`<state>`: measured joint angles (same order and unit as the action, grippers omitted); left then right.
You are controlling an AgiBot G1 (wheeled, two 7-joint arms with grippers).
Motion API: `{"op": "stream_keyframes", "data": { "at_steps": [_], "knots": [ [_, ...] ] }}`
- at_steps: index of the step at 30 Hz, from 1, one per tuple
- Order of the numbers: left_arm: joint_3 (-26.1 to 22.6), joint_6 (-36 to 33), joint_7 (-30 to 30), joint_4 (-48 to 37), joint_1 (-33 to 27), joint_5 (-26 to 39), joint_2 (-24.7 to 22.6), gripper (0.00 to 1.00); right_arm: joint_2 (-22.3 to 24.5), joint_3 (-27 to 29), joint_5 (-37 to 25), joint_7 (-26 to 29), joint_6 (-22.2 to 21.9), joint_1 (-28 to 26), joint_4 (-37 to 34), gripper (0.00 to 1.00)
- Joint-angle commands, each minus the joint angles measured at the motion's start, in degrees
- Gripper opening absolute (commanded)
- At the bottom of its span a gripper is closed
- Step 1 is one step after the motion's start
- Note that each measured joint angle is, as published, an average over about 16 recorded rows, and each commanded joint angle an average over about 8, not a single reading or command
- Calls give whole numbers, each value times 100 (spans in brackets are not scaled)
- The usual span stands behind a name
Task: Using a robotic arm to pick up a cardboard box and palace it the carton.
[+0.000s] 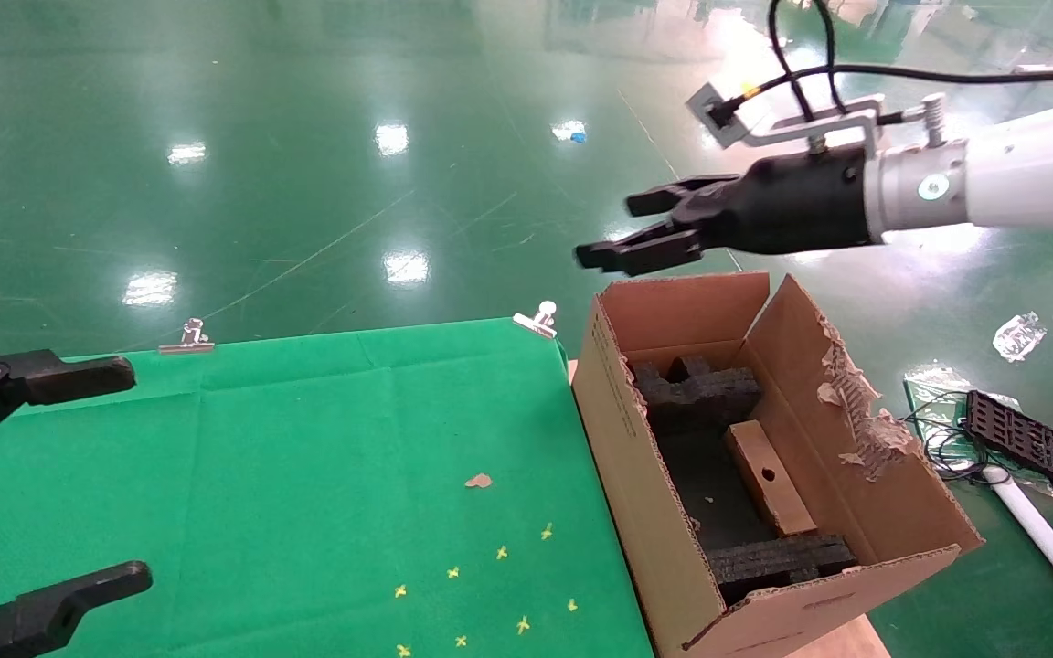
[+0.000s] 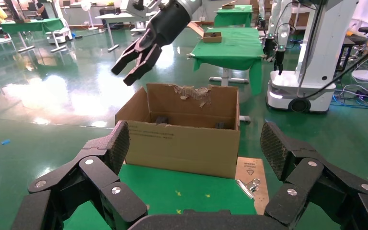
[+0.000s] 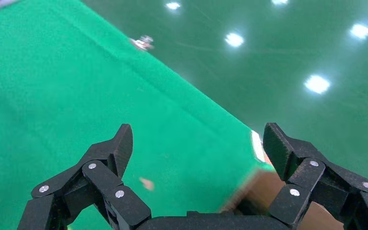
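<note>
Overhead, the right claw (image 1: 629, 230) hangs in the air with its fingers spread apart and nothing between them, just above the far left corner of the carton (image 1: 636, 475). The white robotic arm (image 1: 1020, 174) behind it reaches in from 3 o'clock, with a grey camera block and black cable on top. Below it, at about 5 o'clock from the claw, the cardboard box (image 1: 769, 477) lies inside the carton, tilted against the right wall, with a small round hole showing on its upper face. Black foam blocks (image 1: 700, 388) sit at the carton's far and near ends. The carton's right flap is torn ragged. The carton stands against the right edge of the green counter (image 1: 307, 457). At 9 o'clock over the counter, the left claw (image 1: 51, 475) hangs with its fingers wide apart, holding nothing.
</note>
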<state>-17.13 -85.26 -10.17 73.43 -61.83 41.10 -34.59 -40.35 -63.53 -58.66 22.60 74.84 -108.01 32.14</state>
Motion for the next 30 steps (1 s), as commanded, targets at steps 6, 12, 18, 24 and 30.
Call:
{"op": "stream_keyframes", "data": {
  "at_steps": [6,12,18,24,30],
  "knots": [
    [-2,1,1,0,-1,-1,1,100,93,827,292,-206,189,809,721,100],
    [-4,2,2,0,-1,-3,2,100,173,1537,543,-383,351,1502,1340,100],
    [-6,2,3,0,-1,-4,2,100,252,2241,792,-559,512,2191,1955,100],
    [-7,3,4,0,-2,-5,3,100,331,2951,1043,-736,674,2885,2574,100],
    [-9,4,5,0,-2,-6,4,100,411,3657,1293,-912,836,3575,3189,100]
  ]
}}
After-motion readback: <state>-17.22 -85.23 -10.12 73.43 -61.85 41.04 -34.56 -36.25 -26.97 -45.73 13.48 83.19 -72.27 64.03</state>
